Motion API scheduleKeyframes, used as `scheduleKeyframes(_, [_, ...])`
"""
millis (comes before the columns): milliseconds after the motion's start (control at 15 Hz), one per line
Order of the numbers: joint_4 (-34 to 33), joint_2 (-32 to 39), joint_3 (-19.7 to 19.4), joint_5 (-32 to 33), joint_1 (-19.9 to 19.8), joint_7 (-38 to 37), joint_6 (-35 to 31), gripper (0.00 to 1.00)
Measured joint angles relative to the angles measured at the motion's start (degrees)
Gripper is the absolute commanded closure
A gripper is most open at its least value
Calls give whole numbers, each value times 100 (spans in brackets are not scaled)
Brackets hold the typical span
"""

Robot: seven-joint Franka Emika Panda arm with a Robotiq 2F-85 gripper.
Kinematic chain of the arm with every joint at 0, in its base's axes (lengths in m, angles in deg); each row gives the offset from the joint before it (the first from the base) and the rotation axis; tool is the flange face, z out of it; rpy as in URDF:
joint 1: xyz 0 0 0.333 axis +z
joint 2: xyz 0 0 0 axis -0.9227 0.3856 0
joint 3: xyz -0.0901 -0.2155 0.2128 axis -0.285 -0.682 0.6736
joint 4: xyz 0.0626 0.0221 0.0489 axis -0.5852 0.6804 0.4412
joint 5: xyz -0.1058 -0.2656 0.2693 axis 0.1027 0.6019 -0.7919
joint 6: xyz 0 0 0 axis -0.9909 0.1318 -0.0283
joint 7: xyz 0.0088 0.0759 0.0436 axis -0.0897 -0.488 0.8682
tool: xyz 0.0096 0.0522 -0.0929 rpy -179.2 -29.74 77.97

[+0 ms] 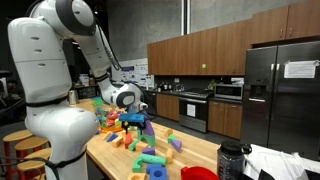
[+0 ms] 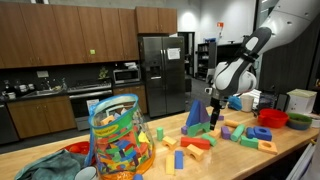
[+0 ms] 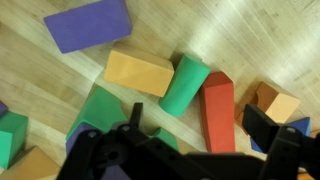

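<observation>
Brown wooden wall cabinets (image 2: 70, 38) line the kitchen's back wall, from nine to eleven o'clock in an exterior view. A stainless steel refrigerator (image 2: 160, 68) stands near twelve o'clock, with a microwave (image 2: 126, 74) just beside it at eleven. A pale wooden tabletop (image 2: 235, 153) spreads toward five o'clock.

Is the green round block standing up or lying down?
Lying down: in the wrist view the green round block rests on its long side, beside the red block.
</observation>
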Motion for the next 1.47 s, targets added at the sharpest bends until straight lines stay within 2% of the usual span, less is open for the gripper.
scheduleKeyframes(1200, [7, 35, -10, -12, 33, 2, -3, 0])
scheduleKeyframes(1467, [6, 148, -191, -194, 32, 259, -179, 0])
